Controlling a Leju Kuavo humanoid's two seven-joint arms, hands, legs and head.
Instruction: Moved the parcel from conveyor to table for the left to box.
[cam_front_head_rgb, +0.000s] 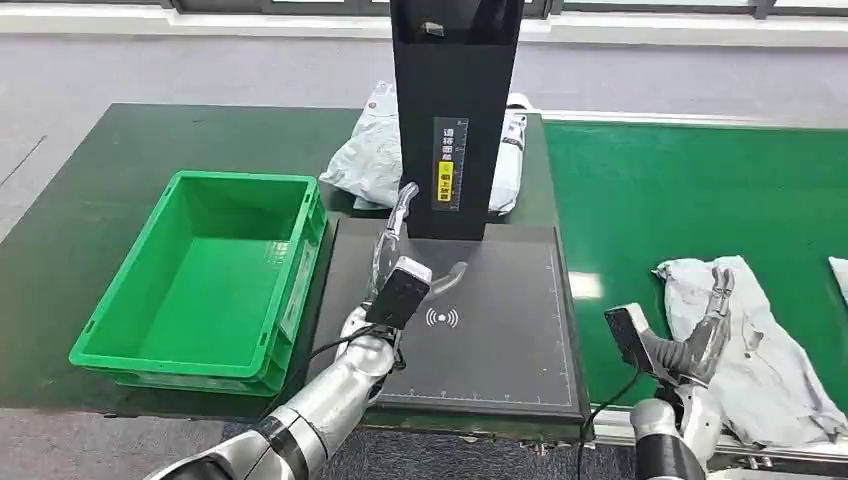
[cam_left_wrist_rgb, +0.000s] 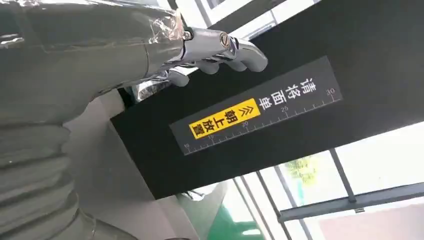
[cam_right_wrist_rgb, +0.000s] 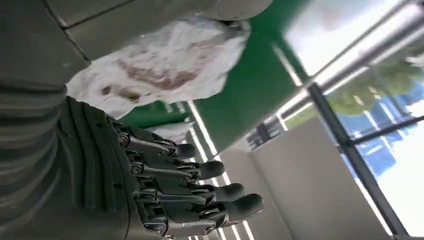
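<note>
Dark green table (cam_front_head_rgb: 90, 200) on our left and a brighter green conveyor belt (cam_front_head_rgb: 680, 200) on our right made up the work surface, with grey floor beyond.

Nearest to us, our right hand (cam_front_head_rgb: 706, 322) hovered over the near edge of the belt, right above a crumpled grey parcel (cam_front_head_rgb: 760, 350) lying flat on the conveyor. In the right wrist view the dark fingers (cam_right_wrist_rgb: 200, 190) were spread slightly and only gently curled, with nothing between them; the parcel (cam_right_wrist_rgb: 165, 65) showed pale and wrinkled beside the hand (cam_right_wrist_rgb: 150, 190), and we could not tell whether the hand touched it.

Our left hand (cam_front_head_rgb: 405, 250) reached over the black scanner plate (cam_front_head_rgb: 500, 340), which sat on the table between the green crate (cam_front_head_rgb: 205, 280) and the belt. Its fingers were apart and extended toward the black upright post (cam_front_head_rgb: 455, 110) at the plate's far edge, holding nothing. The left wrist view showed the fingertips (cam_left_wrist_rgb: 250, 52) lying close against the post's face (cam_left_wrist_rgb: 300, 75), near its yellow and white label (cam_left_wrist_rgb: 225, 117).

The crate stood just left of the plate.

Farther back, a second grey parcel (cam_front_head_rgb: 365, 155) lay on the table behind the post, partly hidden by it. At the far right edge of the belt a sliver of another pale bag (cam_front_head_rgb: 838, 275) was visible.
</note>
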